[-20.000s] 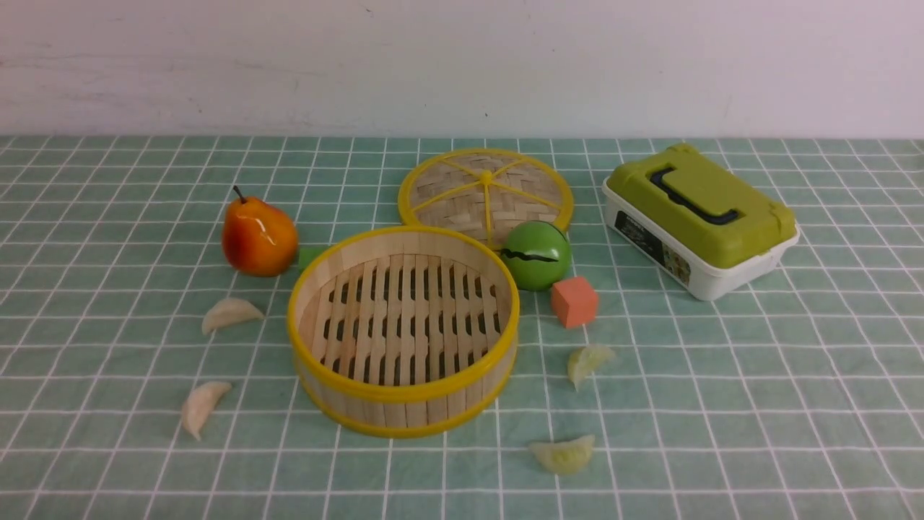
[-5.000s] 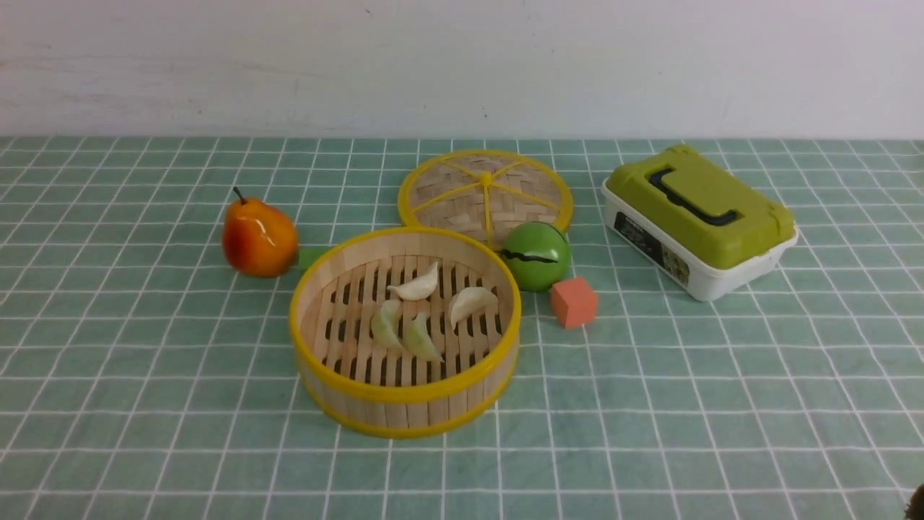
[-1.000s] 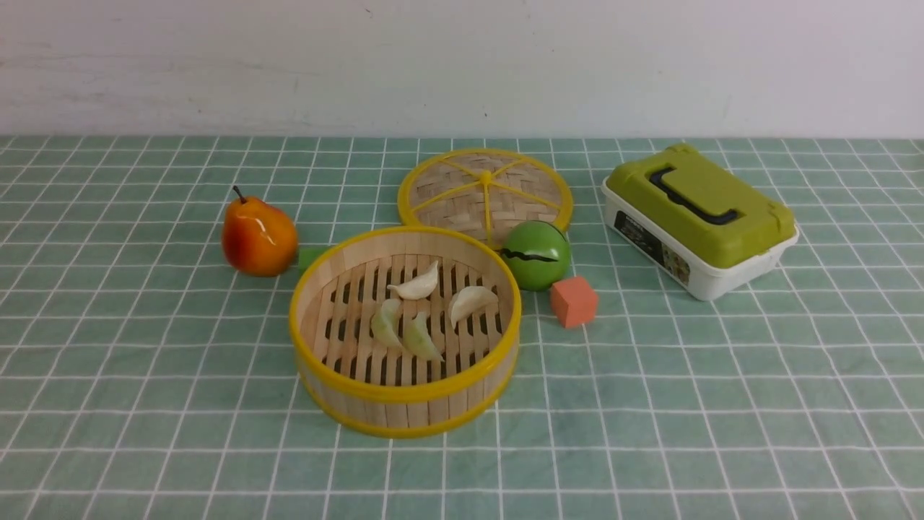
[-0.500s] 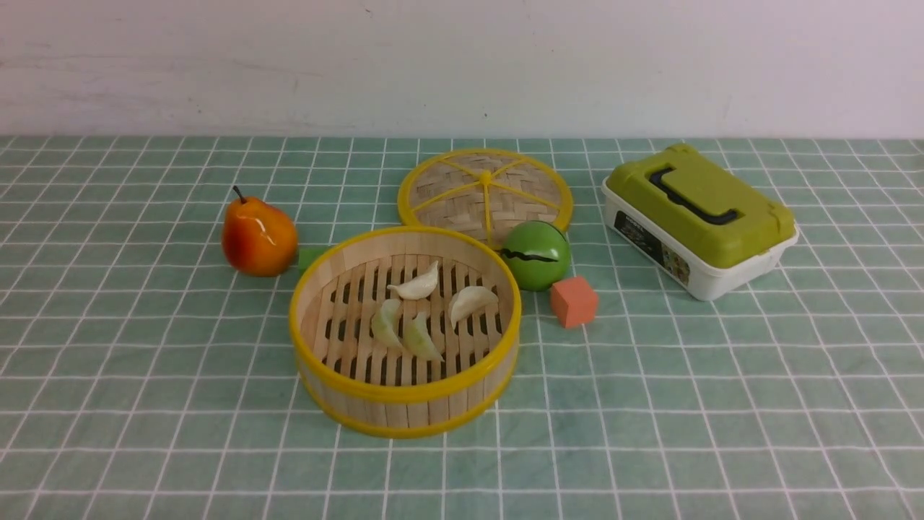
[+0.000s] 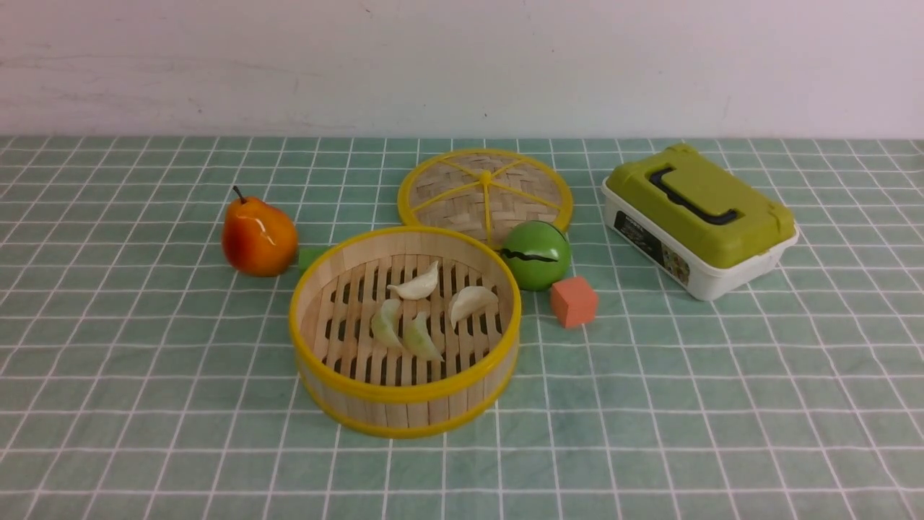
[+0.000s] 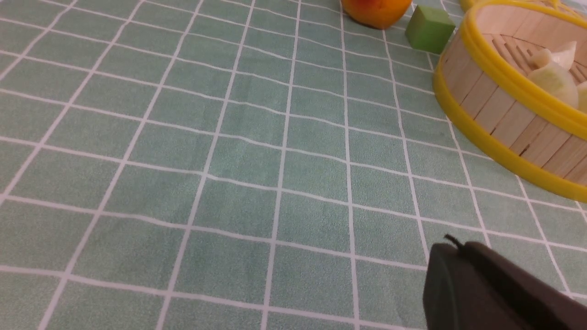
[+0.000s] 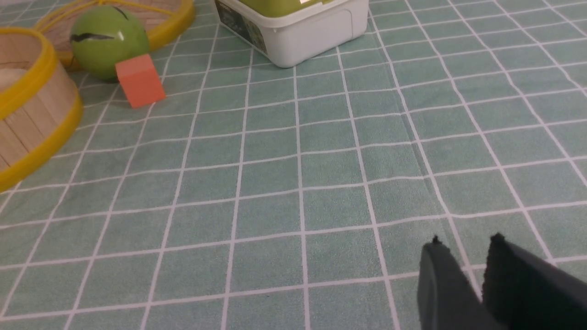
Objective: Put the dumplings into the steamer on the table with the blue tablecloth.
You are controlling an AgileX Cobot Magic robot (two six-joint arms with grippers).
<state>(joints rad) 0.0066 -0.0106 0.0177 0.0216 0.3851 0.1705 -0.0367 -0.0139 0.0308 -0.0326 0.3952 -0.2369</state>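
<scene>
Four dumplings [image 5: 421, 310] inside the steamer [image 5: 404, 393], lying on its slatted floor: two creamy white toward the far side, two pale yellow-green just nearer, close together. Steamer set at the middle of the table [image 5: 722, 404], on the blue tablecloth [image 5: 130, 404].

Woven bamboo lid [image 5: 485, 191] flat on the cloth just beyond the steamer. Green ball [image 5: 535, 255] close by the steamer's far right rim, overlapping the lid's near edge from the front view; orange cube [image 5: 574, 301] just nearer and right of the ball. Pear [image 5: 258, 236] to the far left of the steamer, small green cube [image 6: 429, 33] between pear and steamer. Green-lidded white box [image 5: 699, 219] well apart, far right.

Neither arm seen from the front view. Left gripper [image 6: 447, 256] low over bare cloth to the near left of the steamer, jaws closed, holding nothing. Right gripper [image 7: 465, 247] over bare cloth to the near right of the steamer, jaws slightly parted with a narrow gap, nothing between them.
</scene>
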